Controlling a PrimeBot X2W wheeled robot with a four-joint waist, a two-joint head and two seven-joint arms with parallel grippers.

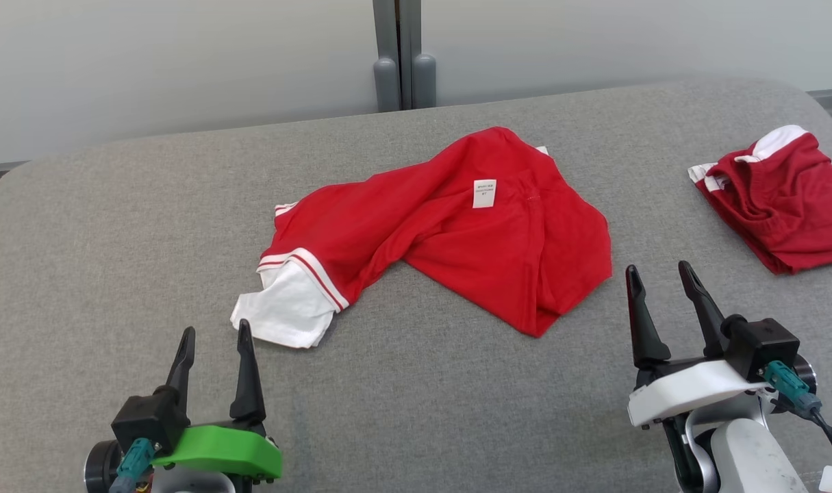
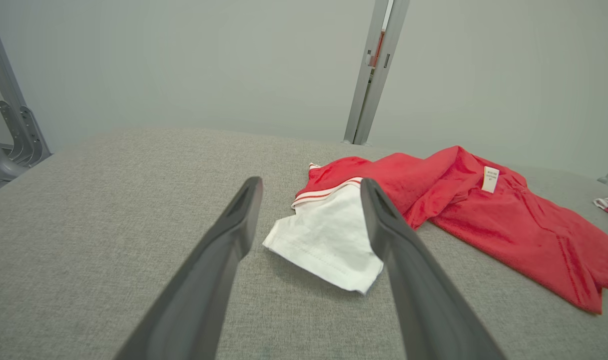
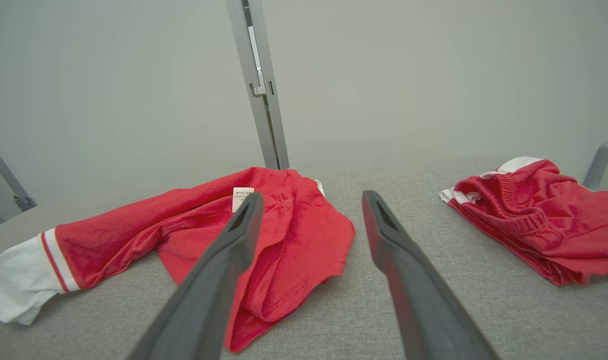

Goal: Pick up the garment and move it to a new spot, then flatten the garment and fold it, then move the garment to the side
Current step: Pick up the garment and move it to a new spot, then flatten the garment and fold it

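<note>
Two dark-fingered tools, left gripper [image 1: 216, 327] and right gripper [image 1: 659, 267], stand wide apart, holding nothing. Ahead of them, mid-way across the grey fabric table [image 1: 416, 411], lies the crumpled red jersey garment [image 1: 484, 239] with a white cuff. It looks light and limp, so pinching two hem corners seems best.

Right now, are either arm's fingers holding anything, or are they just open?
Left gripper: fingers open, holding nothing.
Right gripper: fingers open, holding nothing.
</note>
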